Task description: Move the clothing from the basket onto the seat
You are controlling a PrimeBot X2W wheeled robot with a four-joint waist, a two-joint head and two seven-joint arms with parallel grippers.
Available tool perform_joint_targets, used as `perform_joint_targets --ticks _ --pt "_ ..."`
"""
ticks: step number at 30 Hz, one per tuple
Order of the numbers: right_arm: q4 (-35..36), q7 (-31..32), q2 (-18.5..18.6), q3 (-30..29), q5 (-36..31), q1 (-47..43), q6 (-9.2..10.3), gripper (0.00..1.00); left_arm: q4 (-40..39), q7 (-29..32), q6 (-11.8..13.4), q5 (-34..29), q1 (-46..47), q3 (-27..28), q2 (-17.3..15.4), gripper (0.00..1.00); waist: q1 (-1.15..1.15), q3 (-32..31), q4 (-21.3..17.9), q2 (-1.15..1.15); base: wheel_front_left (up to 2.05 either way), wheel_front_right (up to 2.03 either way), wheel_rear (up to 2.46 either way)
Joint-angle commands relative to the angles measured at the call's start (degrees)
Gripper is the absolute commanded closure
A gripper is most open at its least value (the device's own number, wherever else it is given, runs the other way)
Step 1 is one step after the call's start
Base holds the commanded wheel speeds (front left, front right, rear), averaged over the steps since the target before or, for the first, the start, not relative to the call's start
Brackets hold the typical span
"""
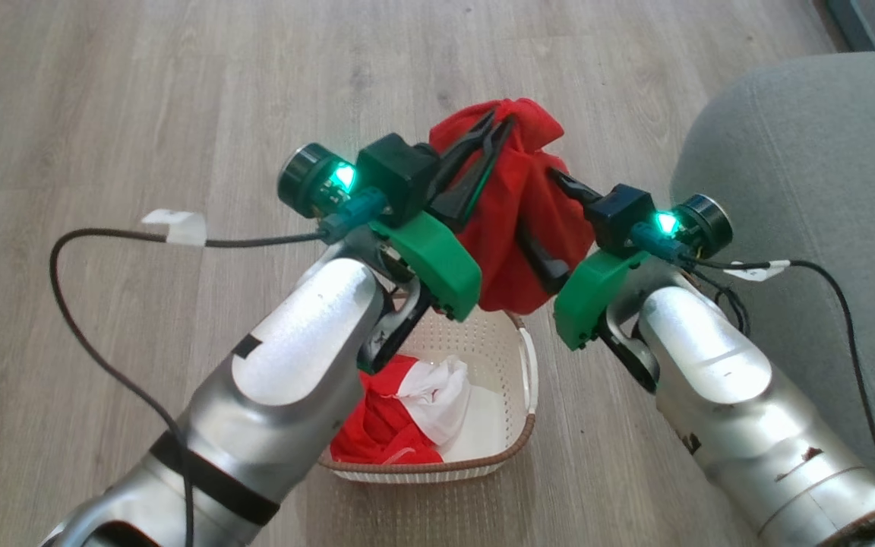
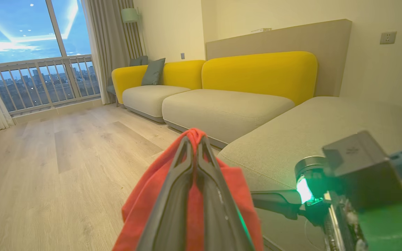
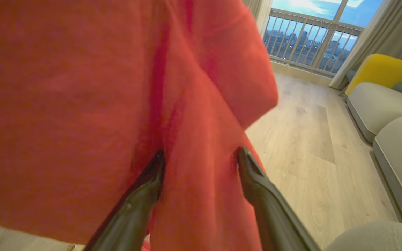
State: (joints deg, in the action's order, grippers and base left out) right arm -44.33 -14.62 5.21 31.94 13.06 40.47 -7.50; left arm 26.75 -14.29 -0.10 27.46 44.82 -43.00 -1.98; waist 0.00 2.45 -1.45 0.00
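The red clothing hangs in the air above the cream basket on the floor. My left gripper is shut on the bundle's top, and in the left wrist view its closed fingers pinch the red clothing. My right gripper is open, its two fingers spread against the cloth's right side. In the right wrist view a fold of the clothing lies between the parted right gripper. The grey-green seat lies to the right.
More red cloth and a white cloth lie in the basket. Black cables loop from both wrists. Wooden floor spreads ahead and left. Yellow-backed sofas line the far wall beside the seat.
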Motion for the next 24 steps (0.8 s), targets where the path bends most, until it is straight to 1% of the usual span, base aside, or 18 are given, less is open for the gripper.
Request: perform_joint_targets --ticks 1,2,3,4,5,8,13,14,15,20,24 --pt "0.2 -0.4 -1.6 0.0 -0.4 1.9 0.01 0.00 -2.4 -0.7 0.6 0.7 2.3 1.1 -0.9 1.00 0.00 -0.2 0.5 0.00 0.00 0.00 0.00" --pt "-1.0 -0.4 -1.8 0.1 -0.4 2.0 0.01 0.00 -2.6 -0.7 0.7 1.0 2.3 0.6 -0.9 1.00 0.00 -0.3 0.8 0.00 0.00 0.00 0.00" --pt "-2.1 -0.4 -2.0 0.4 -0.1 2.2 0.01 0.27 -2.8 -0.7 0.9 1.3 2.3 0.2 -0.9 1.00 0.00 -0.3 1.0 0.00 0.00 0.00 0.00" --pt "-2.9 -0.4 -2.1 0.8 0.3 2.4 0.01 0.80 -2.9 -0.7 1.0 1.6 2.3 -0.3 -0.9 1.00 0.00 -0.3 1.2 0.00 0.00 0.00 0.00" --pt "-3.7 -0.4 -2.2 0.8 1.1 2.6 0.01 1.00 -3.0 -0.7 1.1 1.9 2.3 -0.7 -0.9 1.00 0.00 -0.3 1.5 0.00 0.00 0.00 0.00" --pt "-4.0 -0.4 -2.3 0.8 2.8 3.3 0.01 1.00 -2.9 -0.7 1.4 2.7 2.5 -1.6 -0.9 1.00 0.00 0.0 2.0 0.00 0.00 0.00 0.00" --pt "-1.6 -0.4 -2.3 -0.9 4.3 3.3 0.01 1.00 -2.4 -0.7 2.1 1.9 2.8 -1.1 -0.9 1.00 0.00 1.2 1.6 0.00 0.00 0.00 0.00" --pt "-1.0 -0.4 -2.3 -1.5 4.4 3.1 0.01 1.00 -2.4 -0.7 2.0 1.9 2.6 -0.7 -0.9 0.44 0.00 1.4 1.3 0.00 0.00 0.00 0.00" --pt "-0.3 -0.4 -2.3 -2.2 4.5 3.0 0.01 1.00 -2.4 -0.7 1.8 1.7 2.4 -0.2 -0.9 0.00 0.00 1.6 1.0 0.00 0.00 0.00 0.00" --pt "3.2 -0.4 -1.5 -5.8 4.8 1.7 0.01 1.00 -1.2 -0.7 0.3 0.6 0.6 2.2 -1.3 0.00 0.00 2.6 -1.4 0.00 0.00 0.00 0.00" --pt "5.4 -0.4 -0.6 -8.1 5.1 0.6 0.01 1.00 -0.1 -0.7 -0.8 -1.2 -0.9 4.4 -2.3 0.00 0.00 3.5 -4.6 0.00 0.00 0.00 0.00"
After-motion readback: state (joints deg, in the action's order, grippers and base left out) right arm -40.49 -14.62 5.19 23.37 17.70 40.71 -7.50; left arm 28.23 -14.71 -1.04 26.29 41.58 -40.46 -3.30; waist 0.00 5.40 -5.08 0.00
